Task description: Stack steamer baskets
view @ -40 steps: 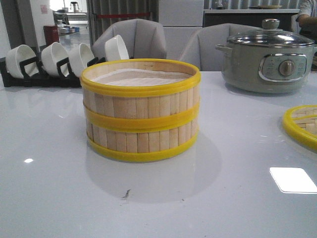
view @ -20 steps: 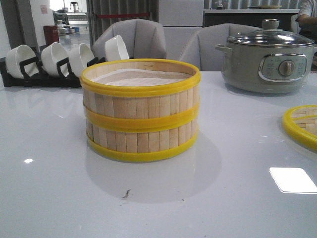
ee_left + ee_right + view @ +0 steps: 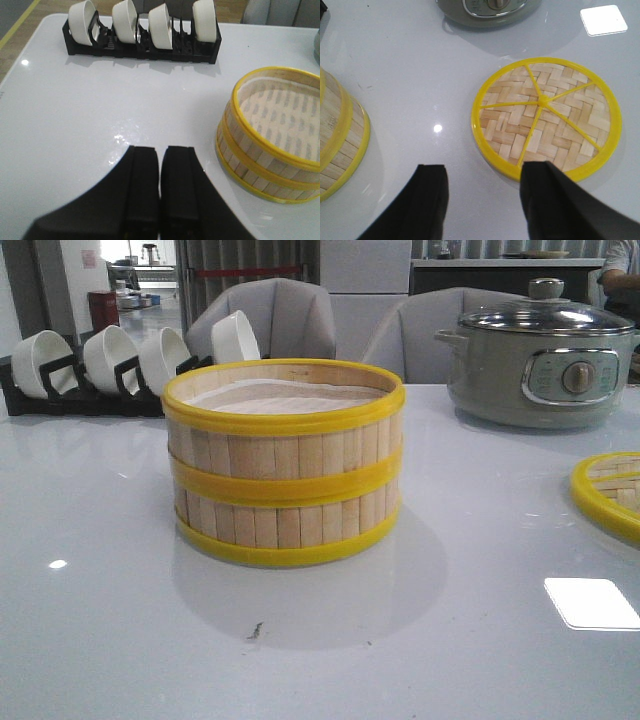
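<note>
Two steamer baskets (image 3: 285, 465) stand stacked one on the other in the middle of the white table, open at the top. The stack also shows in the left wrist view (image 3: 270, 135) and partly in the right wrist view (image 3: 340, 140). The woven yellow-rimmed lid (image 3: 546, 117) lies flat on the table at the right, its edge in the front view (image 3: 610, 490). My left gripper (image 3: 161, 150) is shut and empty, above bare table beside the stack. My right gripper (image 3: 482, 172) is open and empty, one finger over the lid's near rim. Neither gripper shows in the front view.
A black rack with white ceramic bowls (image 3: 110, 365) stands at the back left, also in the left wrist view (image 3: 142, 27). A grey-green electric pot with a glass lid (image 3: 540, 355) stands at the back right. Grey chairs are behind the table.
</note>
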Motion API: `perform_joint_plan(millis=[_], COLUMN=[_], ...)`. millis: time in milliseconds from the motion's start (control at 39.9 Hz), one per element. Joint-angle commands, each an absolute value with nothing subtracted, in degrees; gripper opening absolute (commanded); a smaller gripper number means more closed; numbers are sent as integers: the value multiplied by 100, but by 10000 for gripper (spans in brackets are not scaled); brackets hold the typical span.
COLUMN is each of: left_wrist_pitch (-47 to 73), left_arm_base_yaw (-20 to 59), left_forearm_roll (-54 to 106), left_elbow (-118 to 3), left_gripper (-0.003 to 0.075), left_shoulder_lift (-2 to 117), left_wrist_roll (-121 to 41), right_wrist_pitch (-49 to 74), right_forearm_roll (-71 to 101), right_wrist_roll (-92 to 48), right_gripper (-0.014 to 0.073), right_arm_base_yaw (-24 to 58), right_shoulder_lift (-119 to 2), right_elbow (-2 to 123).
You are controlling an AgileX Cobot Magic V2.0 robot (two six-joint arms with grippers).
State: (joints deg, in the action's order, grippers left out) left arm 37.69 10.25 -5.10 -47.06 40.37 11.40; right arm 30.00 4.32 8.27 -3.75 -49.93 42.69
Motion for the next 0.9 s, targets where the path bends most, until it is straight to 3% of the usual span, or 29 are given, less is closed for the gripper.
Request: perform_joint_plan(millis=[0, 877], left_wrist_pitch=[3080, 1584], left_arm_base_yaw=[1008, 1090], left_forearm_roll=[-513, -533], left_elbow=[-4473, -2778], left_gripper=[92, 92], left_shoulder_lift=[3879, 2950], left_wrist_roll=[1201, 1201], right_wrist_pitch=[2639, 2703], right_forearm_roll=[423, 423], right_wrist_roll=[795, 795], right_gripper=[444, 444], right_arm_base_yaw=[-387, -387], right_shoulder_lift=[-4963, -4963], right_elbow=[4470, 4464])
